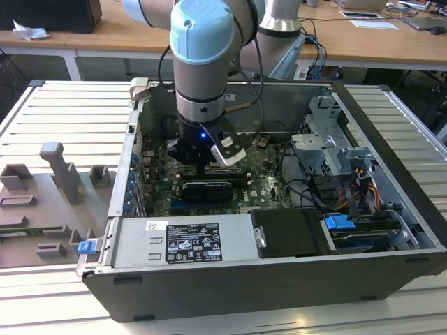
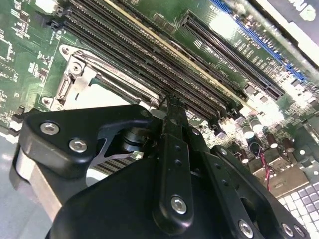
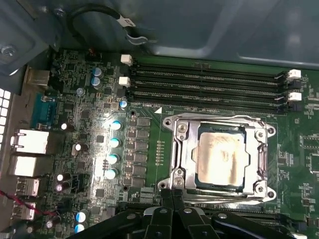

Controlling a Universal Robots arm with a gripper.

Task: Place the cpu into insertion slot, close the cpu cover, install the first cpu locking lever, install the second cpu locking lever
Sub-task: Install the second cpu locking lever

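In the first wrist view the cpu [image 3: 221, 157], a pale silvery square, lies flat in the insertion slot [image 3: 168, 185]. The cpu cover [image 3: 260, 149], a grey metal frame, lies down around it, and the chip shows through its window. A wire locking lever [image 3: 219, 117] runs along one edge of the socket. My gripper [image 3: 172, 195] is shut, fingertips together at the socket's edge by one corner, with nothing visible between them. The second wrist view has a finger [image 2: 172, 124] beside the socket's corner [image 2: 75, 79]. In the exterior view the gripper [image 1: 203, 165] reaches down into the open computer case.
Long black memory slots [image 3: 209, 84] run beside the socket. Capacitors [image 3: 113, 142] and rear ports [image 3: 30, 142] lie on its other side. The case holds a power supply [image 1: 188, 241], a drive cage [image 1: 328, 139] and a black card [image 1: 206, 190]. A grey fixture [image 1: 63, 174] stands outside.
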